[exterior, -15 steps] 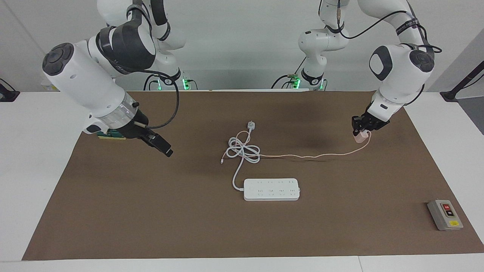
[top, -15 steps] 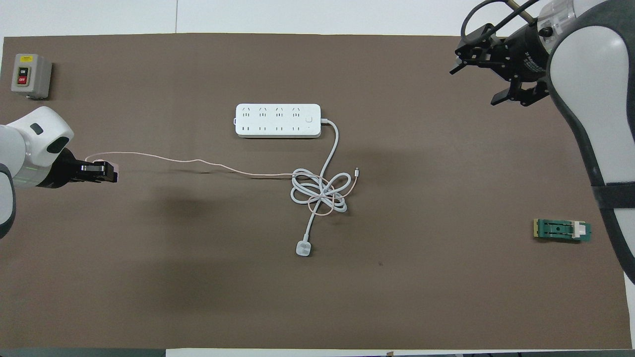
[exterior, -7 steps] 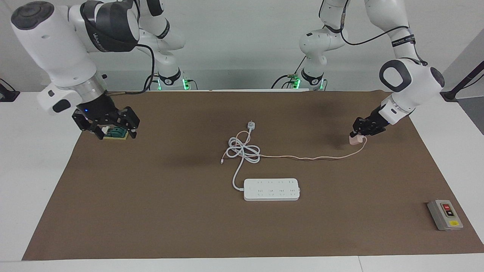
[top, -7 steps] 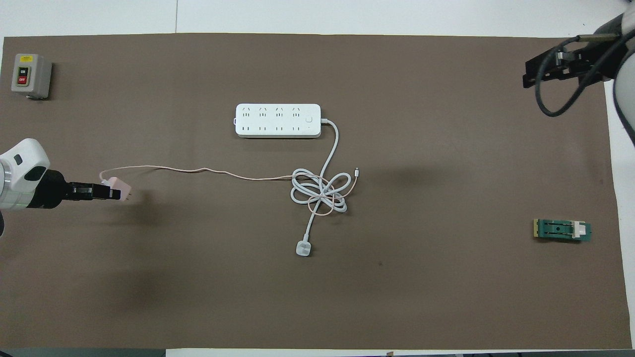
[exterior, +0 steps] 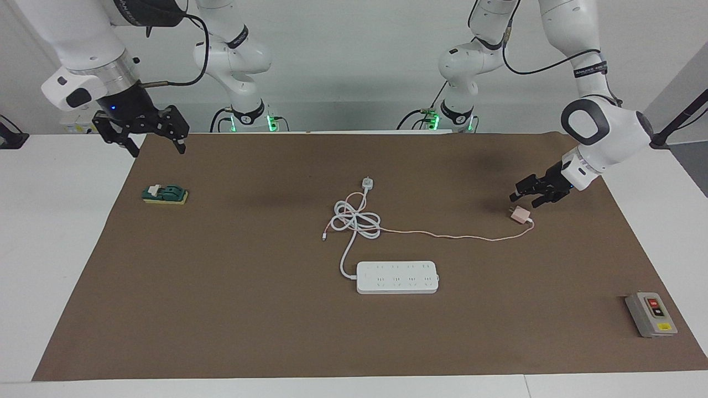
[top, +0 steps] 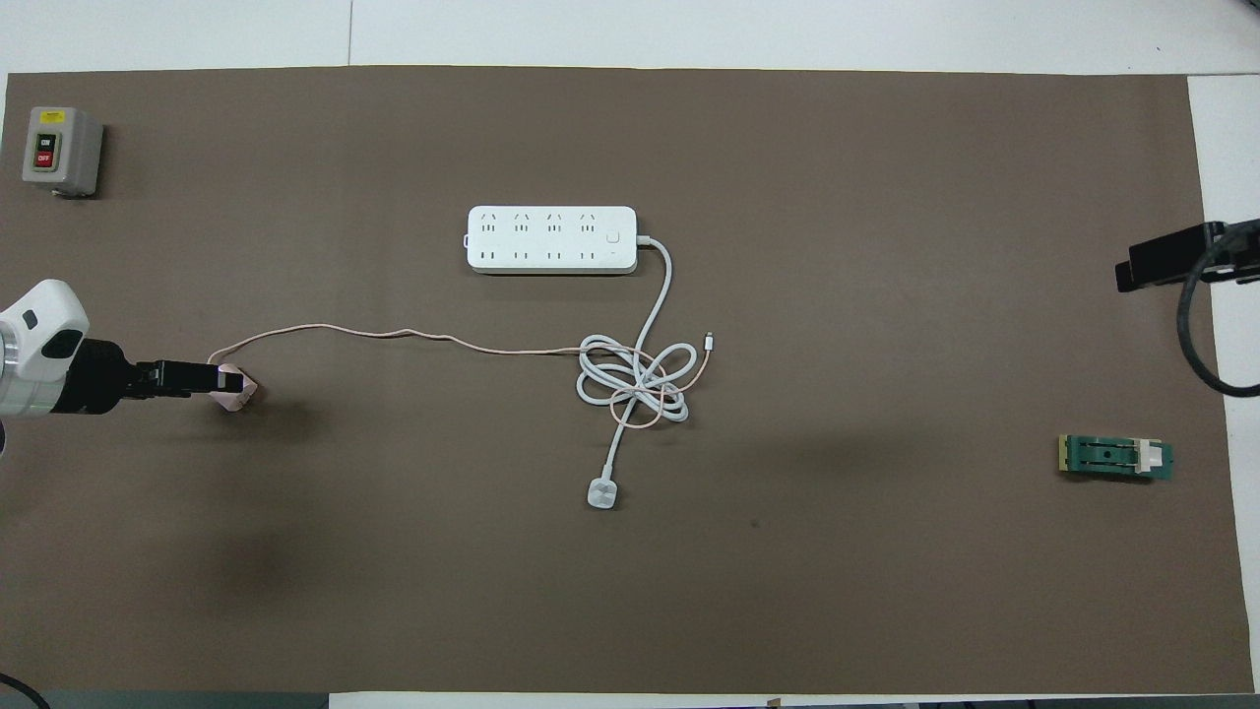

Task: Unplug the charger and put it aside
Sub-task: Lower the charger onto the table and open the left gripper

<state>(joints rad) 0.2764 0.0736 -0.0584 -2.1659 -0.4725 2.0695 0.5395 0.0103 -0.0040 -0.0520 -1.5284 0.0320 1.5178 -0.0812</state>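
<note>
— Brown matting (exterior: 221, 309) covers most of the white table (exterior: 55, 249), and we see wide bare stretches of it along the edge farthest from the robots and at both ends.

— Where do we find the charger (exterior: 519, 214)?

— It lies on the mat toward the left arm's end, well clear of the power strip (exterior: 397, 277), which sits mid-mat. Its thin pink cable (exterior: 459, 236) trails back to the white cord bundle (exterior: 357, 221) in the middle of the mat, nearer the robots than the strip.

— And the left gripper (exterior: 528, 194)?

— It hangs just above the charger with fingers spread apart, holding nothing. In the overhead view it covers part of the charger (top: 236, 388), so we cannot make out the prongs there.

— The right gripper (exterior: 146, 135)?

— Raised over the mat's edge at the right arm's end, fingers spread and empty. From overhead only a dark sliver of it (top: 1171, 258) shows, cut off by the frame.

— Anything else near the edges?

— A green block (exterior: 165, 194) by the right arm's end, and a grey switch box (exterior: 650, 314) at the corner farthest from the robots at the left arm's end. We cannot read its labels.
</note>
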